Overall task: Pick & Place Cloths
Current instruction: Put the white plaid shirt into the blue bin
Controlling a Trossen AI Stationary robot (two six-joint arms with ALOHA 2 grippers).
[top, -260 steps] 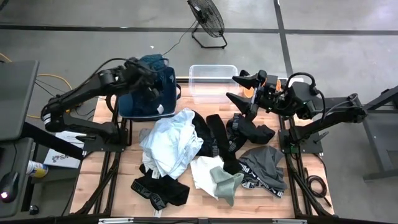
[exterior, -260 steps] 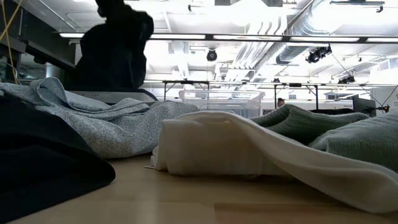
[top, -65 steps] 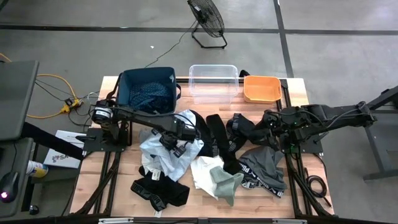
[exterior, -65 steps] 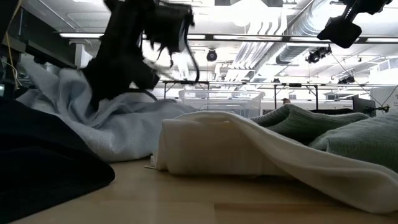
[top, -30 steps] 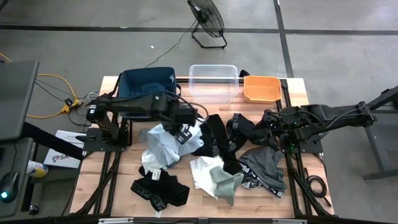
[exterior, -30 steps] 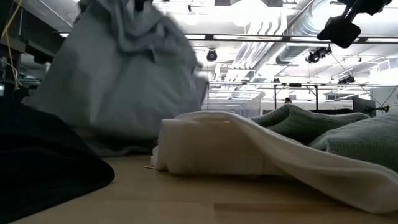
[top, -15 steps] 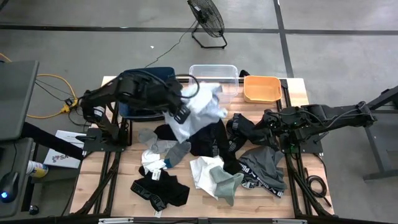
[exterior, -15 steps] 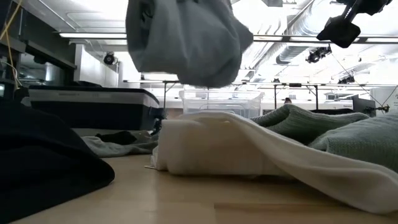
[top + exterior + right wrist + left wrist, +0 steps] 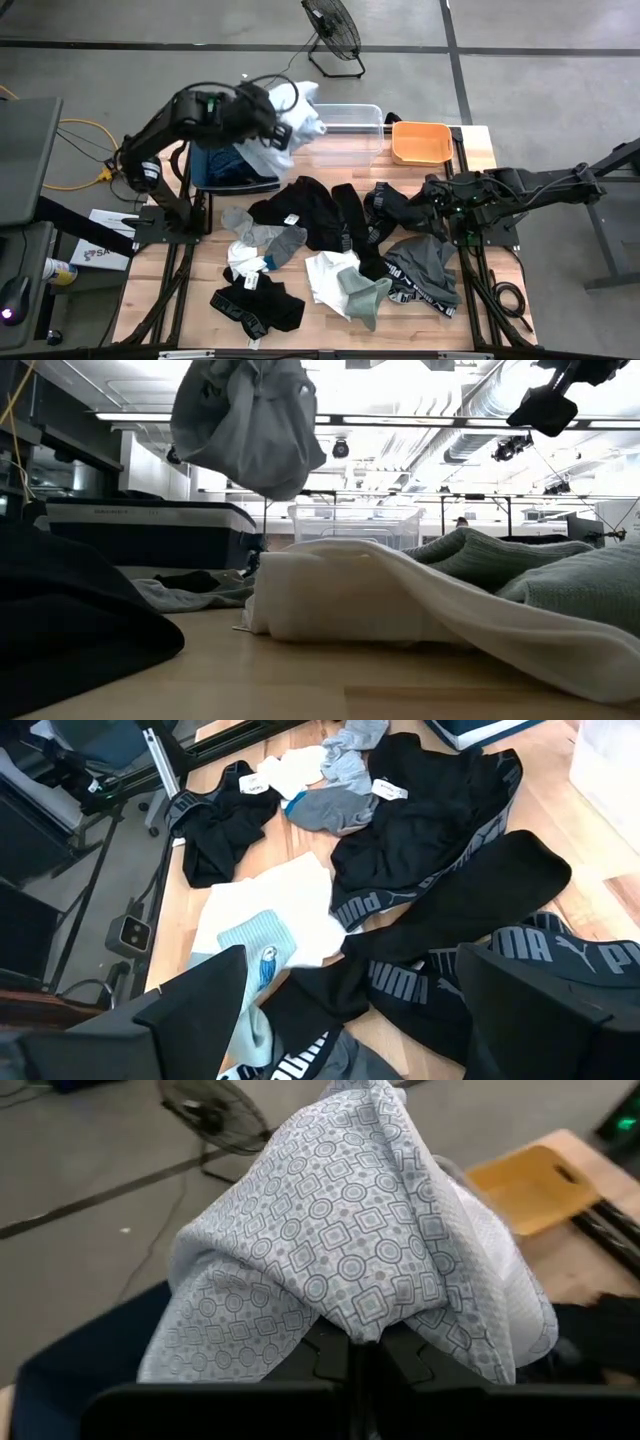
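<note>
Where legible: PUMA on black cloths point(image 9: 440, 890)

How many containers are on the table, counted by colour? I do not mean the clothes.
Navy fabric bin: 1
Clear plastic tub: 1
Orange plastic tub: 1
Total: 3

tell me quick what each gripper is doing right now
Left gripper: shut on the pale blue patterned shirt, lifted above the navy bin.
Right gripper: open, holding nothing, over the black clothes.
</note>
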